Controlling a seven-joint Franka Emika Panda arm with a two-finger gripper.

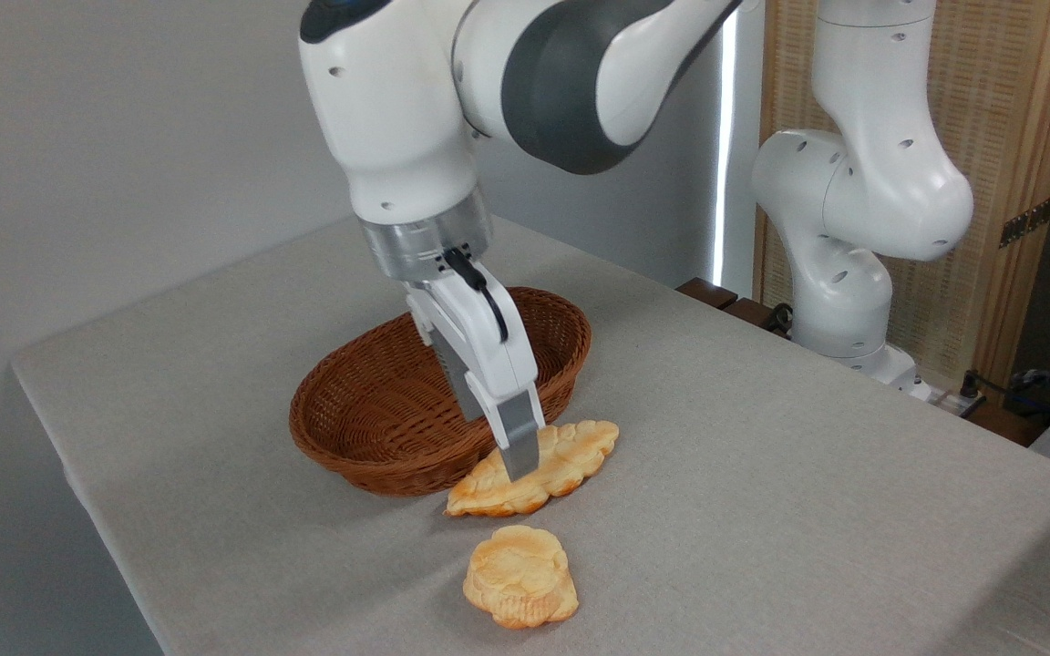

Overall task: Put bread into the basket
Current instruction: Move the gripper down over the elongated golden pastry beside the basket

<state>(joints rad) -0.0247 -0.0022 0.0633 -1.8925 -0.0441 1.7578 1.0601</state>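
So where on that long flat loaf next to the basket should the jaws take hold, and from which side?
Probably across the middle of the bread, coming straight down from above. It lies flat on the table beside the basket, long and thin, so pinching across its narrow width near the centre should keep it balanced. The gripper is already above about that spot; its jaws are still open.

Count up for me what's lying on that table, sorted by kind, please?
Long leaf-shaped bread: 1
Small round bun: 1
Wicker basket: 1
Total: 3, not counting the robot's hand that is above the long bread.
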